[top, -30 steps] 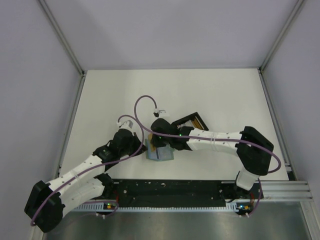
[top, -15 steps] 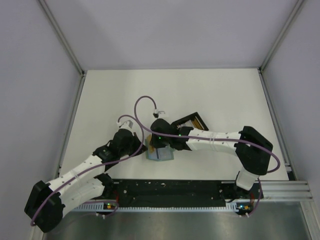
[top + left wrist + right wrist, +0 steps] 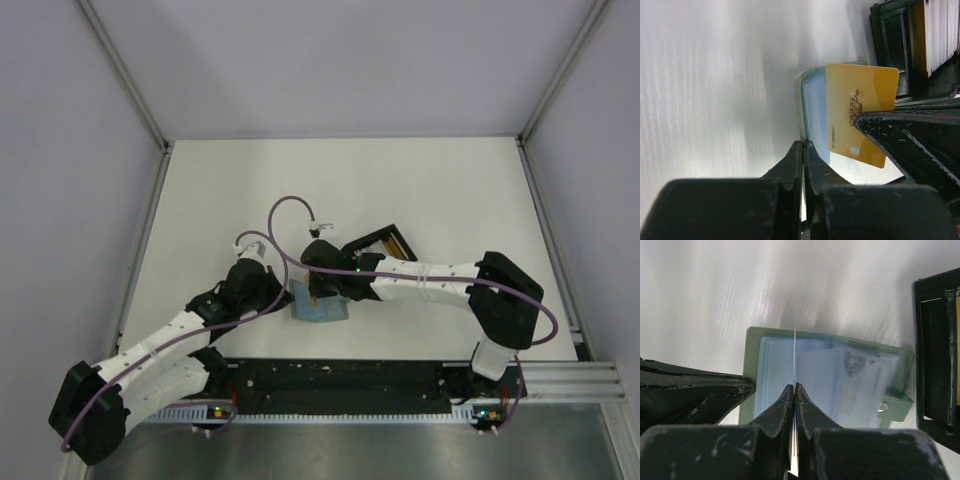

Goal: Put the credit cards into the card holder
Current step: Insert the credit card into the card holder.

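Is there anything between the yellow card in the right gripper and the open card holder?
Nothing visible does. The yellow card, pinched in the right gripper, stands edge-down over the open card holder and its pale blue pockets. The left gripper, shut, sits at the holder's edge, beside the card's path.

- It was a robot lab cell, not a home.
- Plain pale walls [image 3: 350,60] and metal rails [image 3: 123,75] boxed in a white table [image 3: 450,190].
- Two cabled robot arms [image 3: 430,283] were bolted along its near edge.
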Available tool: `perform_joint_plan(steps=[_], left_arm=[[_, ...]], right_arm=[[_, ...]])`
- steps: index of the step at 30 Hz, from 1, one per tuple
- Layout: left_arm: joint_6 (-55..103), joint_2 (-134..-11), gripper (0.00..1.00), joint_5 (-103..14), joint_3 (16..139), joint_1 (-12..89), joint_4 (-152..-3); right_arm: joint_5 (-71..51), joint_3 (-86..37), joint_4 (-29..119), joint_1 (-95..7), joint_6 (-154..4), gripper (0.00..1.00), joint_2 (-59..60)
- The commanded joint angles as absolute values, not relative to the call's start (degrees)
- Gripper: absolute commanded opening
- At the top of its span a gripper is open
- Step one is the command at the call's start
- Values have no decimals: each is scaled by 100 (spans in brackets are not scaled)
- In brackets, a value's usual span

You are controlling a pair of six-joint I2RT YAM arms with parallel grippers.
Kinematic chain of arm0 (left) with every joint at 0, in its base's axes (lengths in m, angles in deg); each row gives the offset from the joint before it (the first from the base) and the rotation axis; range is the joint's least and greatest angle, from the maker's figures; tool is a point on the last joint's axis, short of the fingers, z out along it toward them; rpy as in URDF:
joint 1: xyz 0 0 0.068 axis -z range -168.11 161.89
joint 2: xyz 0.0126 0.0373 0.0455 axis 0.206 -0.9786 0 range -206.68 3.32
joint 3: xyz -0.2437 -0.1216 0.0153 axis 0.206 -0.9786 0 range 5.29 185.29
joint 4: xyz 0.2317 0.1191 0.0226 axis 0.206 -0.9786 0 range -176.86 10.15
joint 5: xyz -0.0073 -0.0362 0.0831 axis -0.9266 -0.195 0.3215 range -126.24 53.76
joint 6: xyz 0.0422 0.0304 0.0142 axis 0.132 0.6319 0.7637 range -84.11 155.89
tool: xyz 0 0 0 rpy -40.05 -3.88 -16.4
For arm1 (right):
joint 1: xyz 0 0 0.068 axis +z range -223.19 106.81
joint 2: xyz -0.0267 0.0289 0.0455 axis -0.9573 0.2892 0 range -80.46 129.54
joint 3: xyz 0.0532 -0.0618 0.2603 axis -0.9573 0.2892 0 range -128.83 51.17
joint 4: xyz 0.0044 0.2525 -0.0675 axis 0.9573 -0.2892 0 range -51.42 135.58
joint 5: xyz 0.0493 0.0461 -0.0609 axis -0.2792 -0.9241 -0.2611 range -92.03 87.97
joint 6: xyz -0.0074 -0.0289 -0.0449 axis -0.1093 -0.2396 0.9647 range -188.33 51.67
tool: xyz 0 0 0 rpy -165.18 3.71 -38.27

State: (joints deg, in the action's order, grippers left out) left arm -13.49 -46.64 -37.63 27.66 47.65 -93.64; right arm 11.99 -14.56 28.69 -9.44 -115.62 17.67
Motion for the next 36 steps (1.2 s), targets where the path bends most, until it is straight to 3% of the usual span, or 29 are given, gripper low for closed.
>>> perform_joint_plan(steps=[1,12,21,30,36], left_arm=[[-1289,-4546,0,-3677,2709,4748,-9198],[-1455,-4809,0,-3141,2472,4748,-9356],[-1711,-5232,0,-2938,2208,4757,-9198],[-1658,-5135,0,-2982,2173,4757,-9111],[-1588,-5118,0,-3009,2164,4748,-9005]], right_arm=[[1599,-1730,2668,-868,-11395,0,1657],[1388,-1730,3098,-877,-10929,0,1324],[395,-1668,3670,-1026,-10648,0,1016],[70,-992,3784,-1430,-11156,0,998],[-798,-377,4205,-1781,-11499,0,1086]])
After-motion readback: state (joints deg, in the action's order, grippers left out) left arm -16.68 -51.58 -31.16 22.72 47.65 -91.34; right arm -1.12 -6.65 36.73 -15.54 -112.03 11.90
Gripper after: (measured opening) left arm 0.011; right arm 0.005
